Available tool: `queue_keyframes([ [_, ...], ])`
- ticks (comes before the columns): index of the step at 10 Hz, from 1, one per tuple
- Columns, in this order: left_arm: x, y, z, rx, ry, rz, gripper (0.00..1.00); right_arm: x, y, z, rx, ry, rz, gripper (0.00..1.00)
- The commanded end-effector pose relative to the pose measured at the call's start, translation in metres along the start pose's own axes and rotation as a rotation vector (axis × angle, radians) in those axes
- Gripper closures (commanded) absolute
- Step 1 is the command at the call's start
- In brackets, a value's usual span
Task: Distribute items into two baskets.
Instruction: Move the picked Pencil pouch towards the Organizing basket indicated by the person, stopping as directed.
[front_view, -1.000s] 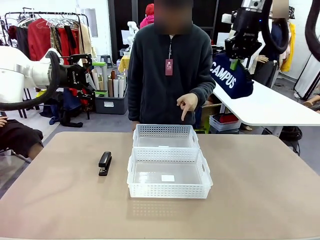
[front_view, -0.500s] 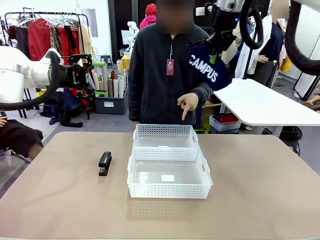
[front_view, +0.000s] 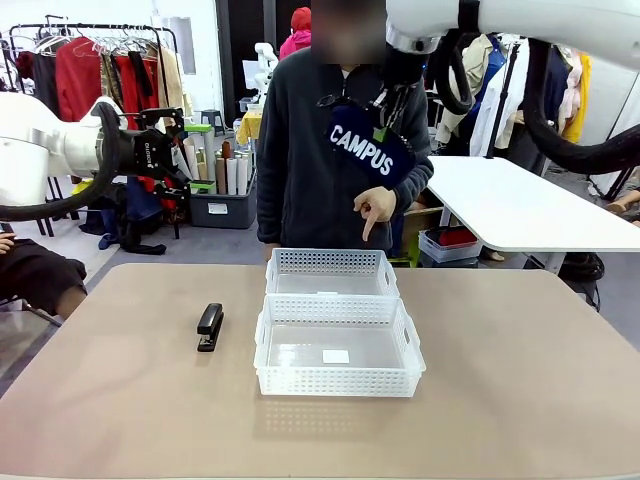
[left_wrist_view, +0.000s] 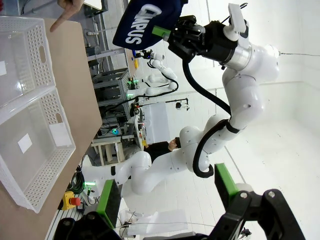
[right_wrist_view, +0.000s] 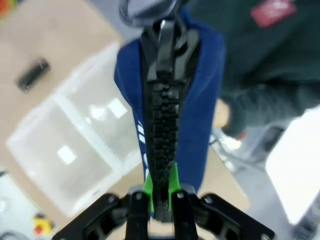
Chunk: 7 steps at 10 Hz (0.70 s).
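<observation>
- The blue pouch (front_view: 362, 152) hangs high over the far basket (front_view: 330, 262), pinched tight in the right tool (right_wrist_view: 160, 195).
- The black stapler (front_view: 210, 326) lies on the desk (front_view: 520, 380), left of the near basket (front_view: 340, 381).
- The left tool (left_wrist_view: 167, 200) is wide open, far left of both.

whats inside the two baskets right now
Only a white label on the floor of the nearer basket. The far basket holds no item where its floor shows; the lattice wall between them covers a strip of that floor in the front view.
</observation>
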<state>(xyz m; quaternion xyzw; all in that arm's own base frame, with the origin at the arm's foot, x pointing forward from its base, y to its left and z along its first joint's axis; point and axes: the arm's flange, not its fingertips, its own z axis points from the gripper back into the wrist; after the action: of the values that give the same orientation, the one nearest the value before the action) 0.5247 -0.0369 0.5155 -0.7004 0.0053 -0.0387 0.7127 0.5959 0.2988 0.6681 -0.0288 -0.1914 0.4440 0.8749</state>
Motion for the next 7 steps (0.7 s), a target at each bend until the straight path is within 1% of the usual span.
queue_keyframes([
  [1, -0.001, -0.001, 0.001, -0.002, -0.003, -0.001, 0.0, -0.001, 0.001, -0.003, -0.045, 0.041, 0.217, 1.0],
  [2, -0.001, -0.001, 0.001, -0.002, -0.003, -0.001, 0.0, 0.0, 0.006, -0.011, -0.05, 0.086, 0.284, 1.0],
  [3, -0.001, -0.001, 0.001, -0.002, -0.003, -0.001, 0.0, 0.001, 0.007, -0.017, -0.055, 0.108, 0.344, 1.0],
  [5, -0.001, -0.001, 0.001, -0.002, -0.003, -0.001, 0.0, 0.008, 0.014, -0.037, -0.043, 0.092, 0.428, 1.0],
  [7, -0.001, -0.001, 0.001, -0.002, -0.003, -0.001, 0.0, 0.016, 0.026, -0.053, -0.055, 0.113, 0.491, 1.0],
])
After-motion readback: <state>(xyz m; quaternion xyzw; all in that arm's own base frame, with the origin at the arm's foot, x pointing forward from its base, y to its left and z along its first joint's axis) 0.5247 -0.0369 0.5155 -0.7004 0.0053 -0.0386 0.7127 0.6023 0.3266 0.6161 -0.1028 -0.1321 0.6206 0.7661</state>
